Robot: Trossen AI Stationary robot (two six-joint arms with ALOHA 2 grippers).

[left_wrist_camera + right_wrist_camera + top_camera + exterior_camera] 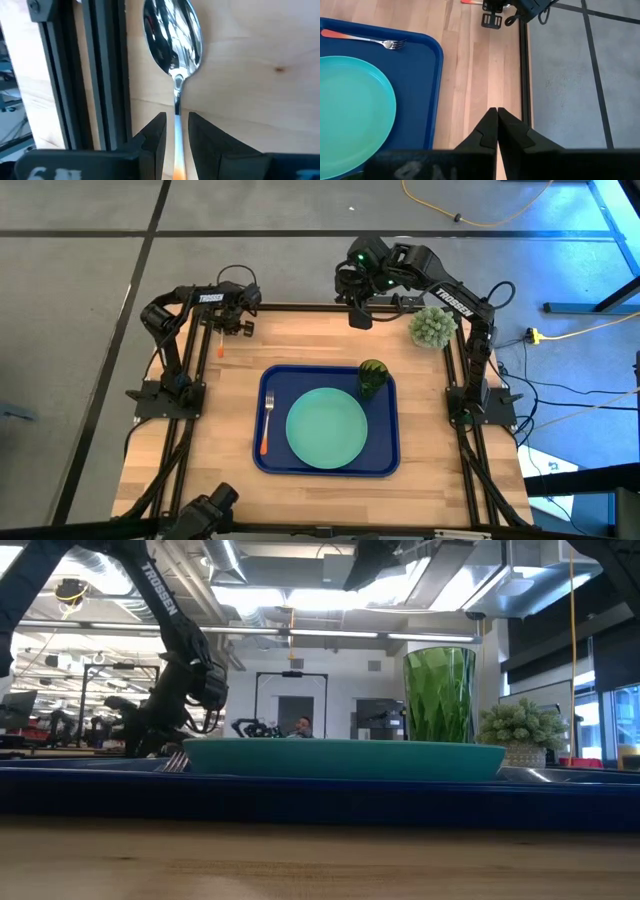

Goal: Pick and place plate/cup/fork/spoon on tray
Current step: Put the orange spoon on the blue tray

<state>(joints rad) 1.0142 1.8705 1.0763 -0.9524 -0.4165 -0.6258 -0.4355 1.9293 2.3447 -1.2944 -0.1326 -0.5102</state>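
The spoon (pixel 172 37) lies on the bare wood at the table's far left, beside the black frame rail, with its bowl up. Its orange handle (pixel 219 348) shows in the high view. My left gripper (pixel 177 131) is open and points steeply down. Its fingers stand on either side of the spoon's thin neck, with a gap on both sides. The dark-blue tray (pixel 270 380) holds the mint-green plate (pixel 327 428), the dark-green cup (pixel 372 378) at its far right corner and the fork (pixel 266 425) along its left side. My right gripper (pixel 496 114) is shut and hangs raised over the far edge.
A spiky pale-green ball plant (pixel 432 327) stands at the far right of the table. The black frame rail (pixel 102 75) runs close beside the spoon. Bare wood lies left of the tray and along the near edge.
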